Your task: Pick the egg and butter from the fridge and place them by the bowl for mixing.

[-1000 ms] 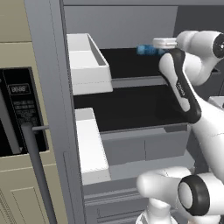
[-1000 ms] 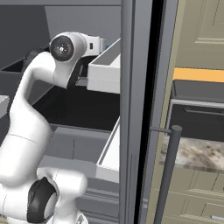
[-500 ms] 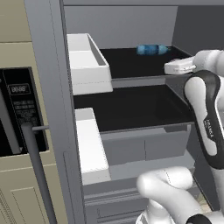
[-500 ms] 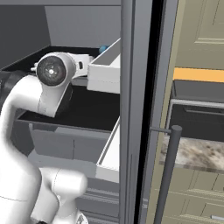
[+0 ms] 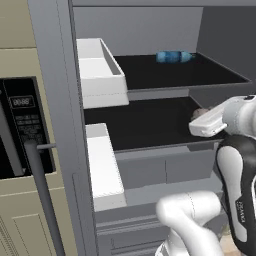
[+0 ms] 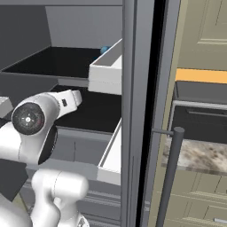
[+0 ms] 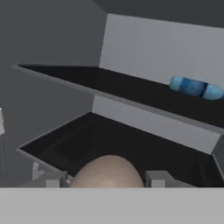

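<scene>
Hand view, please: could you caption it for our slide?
Gripper holds the egg inside the fridge.

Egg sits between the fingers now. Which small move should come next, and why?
Probably pull the hand straight back out of the fridge. The egg sits between the gripper fingers, seemingly held, above the middle shelf, and the bowl is elsewhere.

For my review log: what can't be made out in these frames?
- Gripper: fingertips visible near the hand view's bottom; contact with the egg can't be confirmed.
- Egg in the left base view: mostly hidden behind the white hand.
- Blue bottle in the right base view: nearly hidden behind the white bin.
</scene>
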